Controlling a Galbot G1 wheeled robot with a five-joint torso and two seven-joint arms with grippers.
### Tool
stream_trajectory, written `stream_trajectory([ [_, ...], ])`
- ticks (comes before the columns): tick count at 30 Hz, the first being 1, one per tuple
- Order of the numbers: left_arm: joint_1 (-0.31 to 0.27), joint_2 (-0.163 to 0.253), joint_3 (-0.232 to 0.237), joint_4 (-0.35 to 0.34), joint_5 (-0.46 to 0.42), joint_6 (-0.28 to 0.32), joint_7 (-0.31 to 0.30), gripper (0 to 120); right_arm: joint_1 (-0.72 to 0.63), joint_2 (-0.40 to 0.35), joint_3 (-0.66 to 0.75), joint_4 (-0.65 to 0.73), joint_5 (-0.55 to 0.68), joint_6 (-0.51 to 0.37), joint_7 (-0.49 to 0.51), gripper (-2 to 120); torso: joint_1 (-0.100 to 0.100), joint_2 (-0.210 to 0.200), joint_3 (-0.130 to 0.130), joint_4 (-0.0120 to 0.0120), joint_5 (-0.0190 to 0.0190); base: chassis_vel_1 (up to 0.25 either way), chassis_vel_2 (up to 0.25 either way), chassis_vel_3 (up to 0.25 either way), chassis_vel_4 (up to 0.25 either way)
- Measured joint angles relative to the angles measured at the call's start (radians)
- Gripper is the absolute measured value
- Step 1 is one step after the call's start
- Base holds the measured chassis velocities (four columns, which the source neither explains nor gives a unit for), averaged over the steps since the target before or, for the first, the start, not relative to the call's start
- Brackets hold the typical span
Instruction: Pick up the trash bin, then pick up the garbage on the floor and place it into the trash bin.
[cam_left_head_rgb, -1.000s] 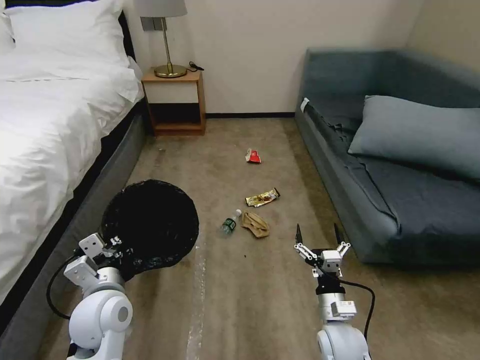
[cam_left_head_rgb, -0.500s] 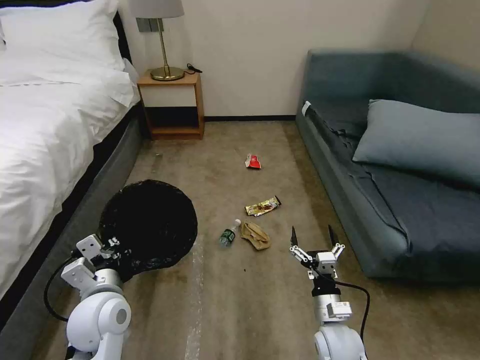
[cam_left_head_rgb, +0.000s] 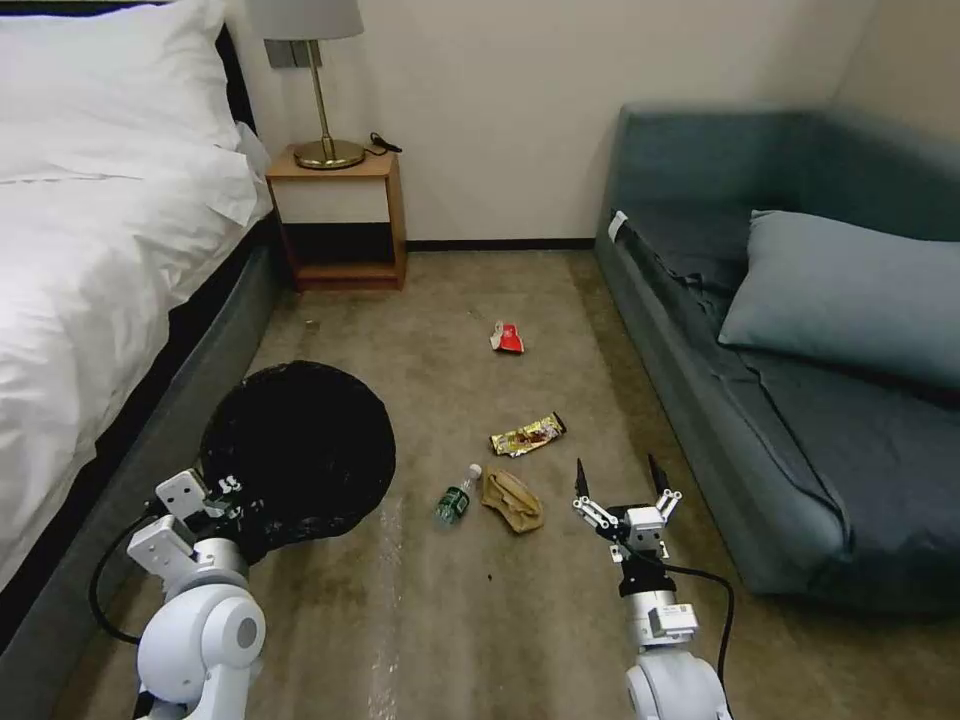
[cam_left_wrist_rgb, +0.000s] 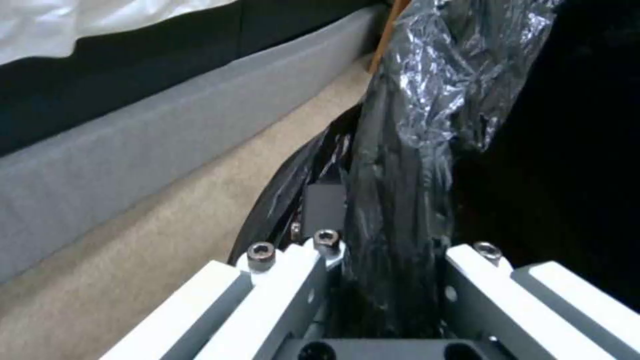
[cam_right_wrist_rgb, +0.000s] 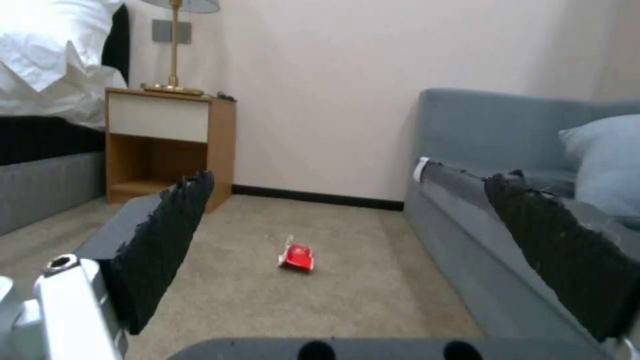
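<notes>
left end effector (cam_left_head_rgb: 222, 497): we see it clamped on the bag-draped rim of the trash bin (cam_left_head_rgb: 300, 440); in the left wrist view the crinkled black liner (cam_left_wrist_rgb: 407, 165) is pinched between its fingers.
right end effector (cam_left_head_rgb: 620, 490): fingers spread wide apart, nothing between them, well above the carpet.
trash bin: held at its near edge, with the bed (cam_left_head_rgb: 90, 260) close on the far side of the left end effector.
garbage: the crumpled brown paper bag (cam_left_head_rgb: 511, 500) lies just to the left of the right end effector, the clear bottle (cam_left_head_rgb: 456, 495) touching or almost touching the bag beyond it; the gold-brown wrapper (cam_left_head_rgb: 527, 435) sits ahead and left; the red-and-white wrapper (cam_left_head_rgb: 506, 338) is well ahead, centred between the fingers in the right wrist view (cam_right_wrist_rgb: 297, 257).
handling: we judge all four pieces light. the bag and wrappers are soft and will crush, so pinch a raised fold. the bottle is smooth and round and may roll or slip; take it across the middle of its body.
bin hold: we judge the liner slick and thin, so the rim could slide in the grip.
surface: short tan carpet (cam_left_head_rgb: 450, 620), flat, giving thin wrappers little edge to get under.
room: a narrow aisle between the bed and a blue-grey sofa (cam_left_head_rgb: 800, 400), with a nightstand (cam_left_head_rgb: 340, 215) at the far wall.
</notes>
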Motion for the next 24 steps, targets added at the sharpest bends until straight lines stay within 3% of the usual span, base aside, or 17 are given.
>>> stream_trajectory([
  [24,0.009,-0.015,-0.018,0.024,0.05,-0.01,-0.002,1,0.018,-0.014,-0.077,-0.047,-0.008,0.002,0.021,100,0.0,0.0,0.0,0.0001,-0.0001,-0.125,0.13,0.125,-0.125],
])
